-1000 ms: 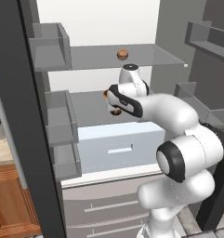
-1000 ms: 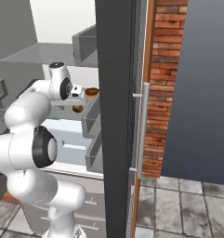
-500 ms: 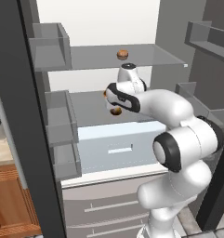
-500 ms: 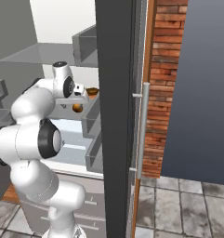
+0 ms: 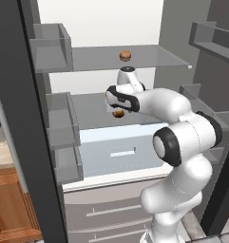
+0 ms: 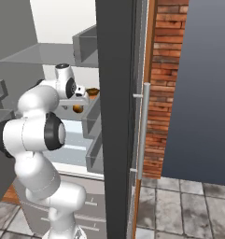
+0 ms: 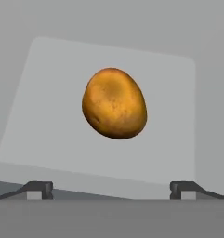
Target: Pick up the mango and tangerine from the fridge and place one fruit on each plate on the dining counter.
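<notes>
1. My pincer (image 7: 111,188) is inside the fridge (image 5: 54,118), its two tips spread wide apart and gripping nothing.
2. The mango (image 7: 114,103) lies ahead of me on the middle glass shelf (image 7: 43,121), centred between my tips but not yet between them, away from the shelf's edges.
3. In the left base view the mango (image 5: 118,113) peeks out just under my wrist; a small brown fruit (image 5: 125,55), which may be the tangerine, sits on the upper shelf (image 5: 154,57) around the middle of its depth.
4. Risk: the mango is rounded and smooth, so closing off-centre could squirt it toward the back edge.
5. Risk: on withdrawal my forearm could catch the door bins (image 5: 63,118) at the left.
</notes>
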